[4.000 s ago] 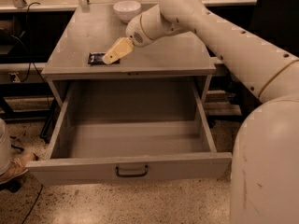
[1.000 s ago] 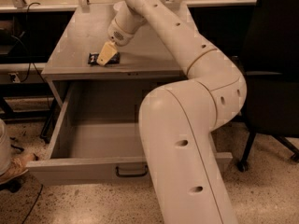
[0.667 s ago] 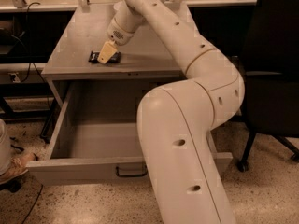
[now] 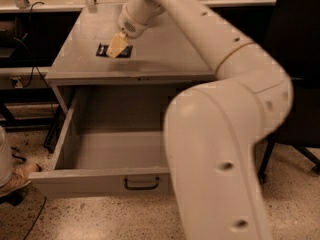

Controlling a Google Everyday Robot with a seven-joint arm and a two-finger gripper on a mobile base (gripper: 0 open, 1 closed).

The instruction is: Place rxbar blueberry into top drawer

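Note:
The rxbar blueberry (image 4: pixel 103 50) is held just above the grey cabinet top (image 4: pixel 165 49), near its front left, in a dark wrapper. My gripper (image 4: pixel 118 46) is closed on the bar's right half and covers it. The top drawer (image 4: pixel 90 176) is pulled wide open below, its inside bare, with a dark curved handle (image 4: pixel 141 184) at the centre of its front panel. My arm (image 4: pixel 220 134) fills the right of the view and hides the drawer's right side.
A black chair (image 4: pixel 300 59) stands to the right of the cabinet. Cables and dark shelving (image 4: pixel 22 59) are at the left. A white object with a tan base (image 4: pixel 5 169) stands on the floor by the drawer's left front corner.
Four seconds ago the gripper was just right of the bar; now it holds it. In the last second the arm's bulk has swung right and lower; the bar has been lifted.

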